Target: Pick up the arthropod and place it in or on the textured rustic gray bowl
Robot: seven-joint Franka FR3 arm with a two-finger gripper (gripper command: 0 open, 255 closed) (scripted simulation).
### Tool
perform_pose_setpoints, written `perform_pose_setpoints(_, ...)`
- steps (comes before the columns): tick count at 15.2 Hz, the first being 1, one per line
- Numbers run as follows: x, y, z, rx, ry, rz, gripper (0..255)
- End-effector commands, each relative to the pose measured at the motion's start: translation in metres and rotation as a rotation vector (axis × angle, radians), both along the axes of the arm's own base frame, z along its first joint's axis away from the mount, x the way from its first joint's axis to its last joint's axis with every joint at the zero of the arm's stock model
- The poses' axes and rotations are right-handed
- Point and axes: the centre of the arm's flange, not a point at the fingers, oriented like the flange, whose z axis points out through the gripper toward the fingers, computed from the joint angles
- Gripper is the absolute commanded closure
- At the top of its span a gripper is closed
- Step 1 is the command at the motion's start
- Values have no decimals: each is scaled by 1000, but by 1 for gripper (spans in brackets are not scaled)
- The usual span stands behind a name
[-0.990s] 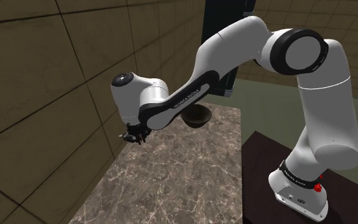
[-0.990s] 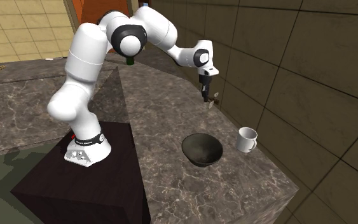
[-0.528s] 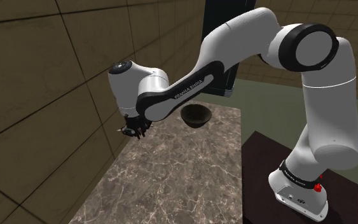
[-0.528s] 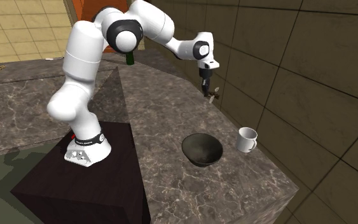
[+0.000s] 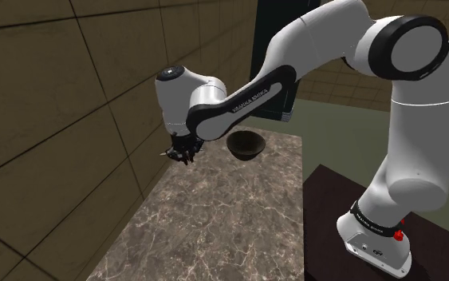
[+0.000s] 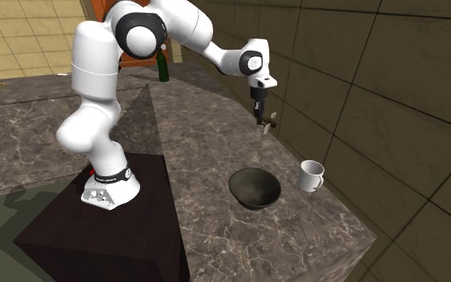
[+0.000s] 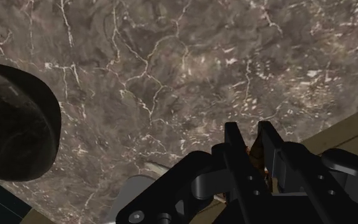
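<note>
The bug hangs in mid-air, pinched between the nearly closed fingers of the gripper, above the veined brown marble counter. The dark, round, rough-looking bowl sits well apart along the counter, with a white mug beside it.

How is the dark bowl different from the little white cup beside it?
The bowl is dark and the cup is white. The bowl is wide and low, while the cup is narrower with straighter sides. The cup has a handle and the bowl has none. Both stand upright, open side up, on the marble counter, not touching each other.
</note>
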Motion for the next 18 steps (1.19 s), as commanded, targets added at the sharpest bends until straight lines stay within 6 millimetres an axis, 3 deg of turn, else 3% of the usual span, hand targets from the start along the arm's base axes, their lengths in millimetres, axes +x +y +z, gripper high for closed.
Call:
perform_pose_setpoints(1,-4,-27,0,0,0,0,255)
perform_pose_setpoints(18,-28,-250,-6,0,0,0,255)
